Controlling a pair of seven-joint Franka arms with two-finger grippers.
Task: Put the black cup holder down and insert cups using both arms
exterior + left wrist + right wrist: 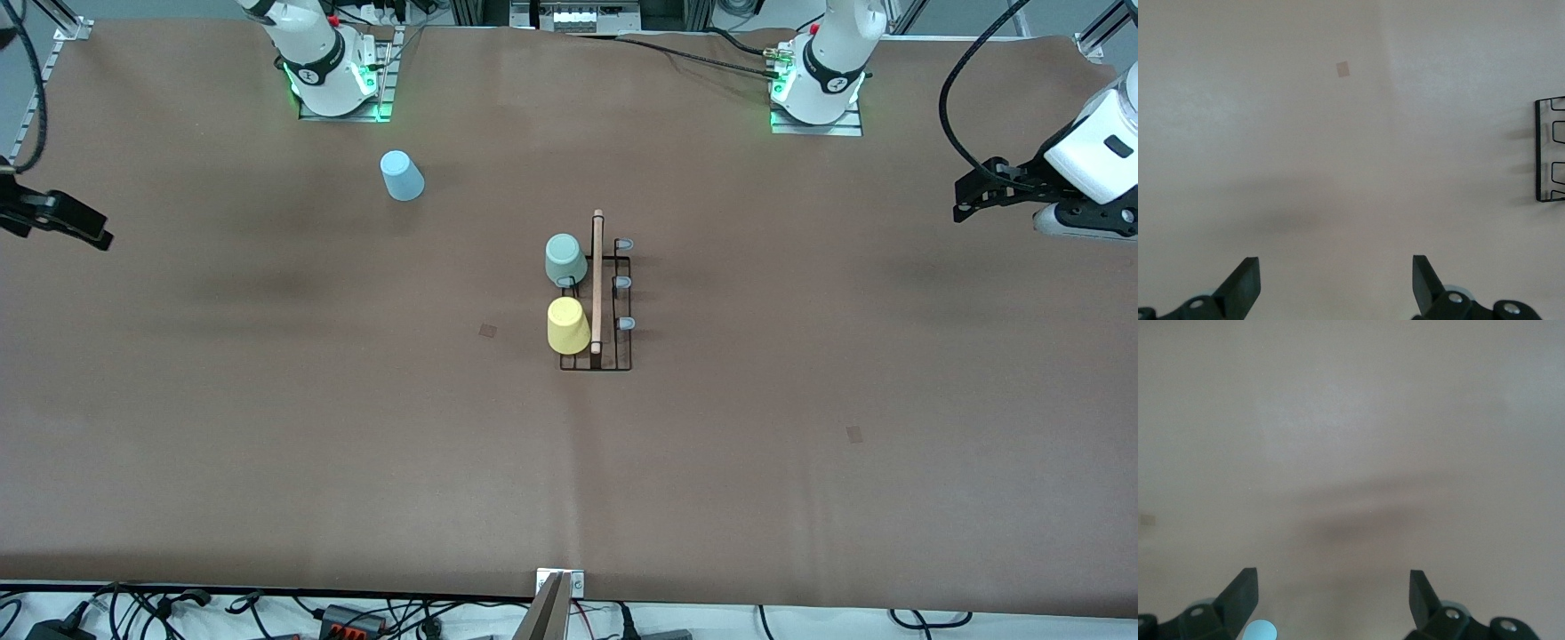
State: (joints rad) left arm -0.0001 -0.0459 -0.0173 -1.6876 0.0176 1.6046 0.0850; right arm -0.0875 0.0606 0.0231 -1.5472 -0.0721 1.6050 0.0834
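Yellow cup [568, 325] and grey-green cup [565, 259] inverted on black cup holder [597, 311] prongs | blue cup [402, 175] loose, near right arm's base | left pincer [1335, 280], right pincer [1333, 597]: wide open, empty, over bare worktop [800, 462]

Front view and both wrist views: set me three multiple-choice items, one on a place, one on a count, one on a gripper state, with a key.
1. Where is the light blue cup?
A. on the black cup holder
B. on the table near the right arm's base
C. in a gripper

2. How many cups sit on the holder?
A. one
B. two
C. three

3. The left gripper is:
A. open and empty
B. shut on a cup
C. shut on the holder

Key: B, it stands apart from the rack; B, the grey-green cup and yellow cup; A, fingers spread over bare table.
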